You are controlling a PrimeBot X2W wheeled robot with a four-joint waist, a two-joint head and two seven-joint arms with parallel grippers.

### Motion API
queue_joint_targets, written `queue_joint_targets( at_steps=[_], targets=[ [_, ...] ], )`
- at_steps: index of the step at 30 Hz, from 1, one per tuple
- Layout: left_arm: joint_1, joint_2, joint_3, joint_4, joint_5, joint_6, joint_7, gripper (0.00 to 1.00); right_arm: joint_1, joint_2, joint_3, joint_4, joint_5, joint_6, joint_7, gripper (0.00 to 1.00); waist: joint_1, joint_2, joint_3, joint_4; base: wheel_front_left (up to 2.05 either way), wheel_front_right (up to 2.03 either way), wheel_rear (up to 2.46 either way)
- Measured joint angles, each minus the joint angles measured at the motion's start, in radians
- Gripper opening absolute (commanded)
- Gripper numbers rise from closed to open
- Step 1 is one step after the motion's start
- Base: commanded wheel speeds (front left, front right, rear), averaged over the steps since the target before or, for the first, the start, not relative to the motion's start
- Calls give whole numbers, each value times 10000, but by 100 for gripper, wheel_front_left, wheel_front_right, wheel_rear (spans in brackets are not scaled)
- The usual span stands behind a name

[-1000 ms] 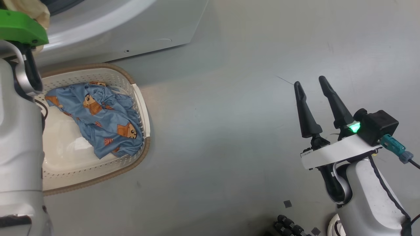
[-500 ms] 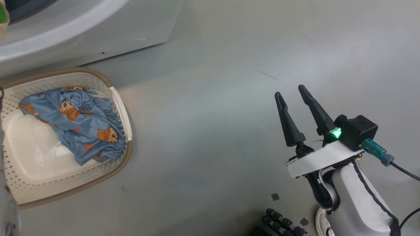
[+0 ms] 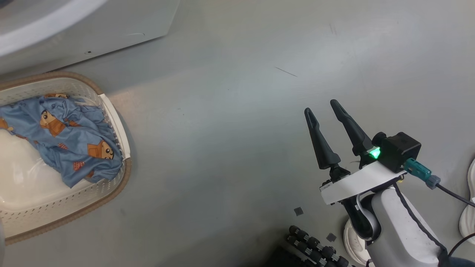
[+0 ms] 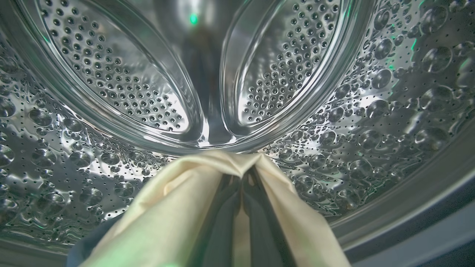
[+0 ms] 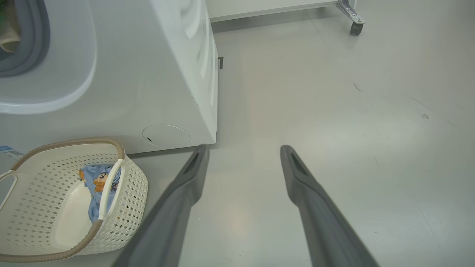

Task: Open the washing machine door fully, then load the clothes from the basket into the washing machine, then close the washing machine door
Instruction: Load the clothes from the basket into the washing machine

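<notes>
Hanging inside the drum (image 4: 111, 74), left end effector (image 4: 245, 174) clamps cream cloth (image 4: 174, 211); right end effector (image 3: 320, 106) gapes; blue sticker (image 5: 9, 151) illegible.

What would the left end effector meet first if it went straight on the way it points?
Likely the drum rear wall near its central rib, though depth is unclear.

The basket (image 3: 125, 174) stands just in front of the washing machine (image 3: 111, 22), so we find only a narrow strip of floor (image 3: 237, 148) between them. The blue clothes (image 3: 70, 144) cover part of the basket's bottom. Off the washing machine's corner, bare floor surrounds our spread right gripper (image 3: 320, 106). Inside the washing machine, the drum (image 4: 111, 74) gapes beyond the cream cloth (image 4: 167, 207) that our left gripper (image 4: 243, 176) pinches.
</notes>
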Motion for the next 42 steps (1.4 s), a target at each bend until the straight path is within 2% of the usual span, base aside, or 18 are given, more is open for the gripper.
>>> queue_joint_targets(
  at_steps=[11, 17, 25, 29, 41, 42],
  targets=[
    [-776, 136, 132, 265, -2, -102, -713, 0, -40, 0, 173, -6, 98, 0, 0, 100, 0, 0, 295, -239, 0, 0, 0],
    [-1158, 431, 506, 401, -161, -94, -988, 0, -45, 4, 249, -4, 199, 0, 0, 100, 0, 0, 366, -459, 0, 0, 0],
    [-2057, 437, 1047, 190, -487, 171, -1429, 0, -11, -8, 188, -29, 291, 0, 0, 100, 0, 0, 588, -639, 0, 0, 0],
    [-2068, 679, 1106, 222, -466, 247, -1438, 0, -11, 10, 259, -50, 351, 0, 0, 100, 0, 0, 727, -757, 0, 0, 0],
    [-2069, 685, 813, 1189, -217, 255, -1501, 0, 196, 46, 82, -65, 439, 0, 0, 100, 0, 0, 903, -866, 0, 0, 0],
    [-2071, 683, 757, 1258, -205, 255, -1501, 12, 196, 59, 82, -65, 439, 0, 0, 100, -1, 0, 904, -866, 0, 0, 0]
  ],
)
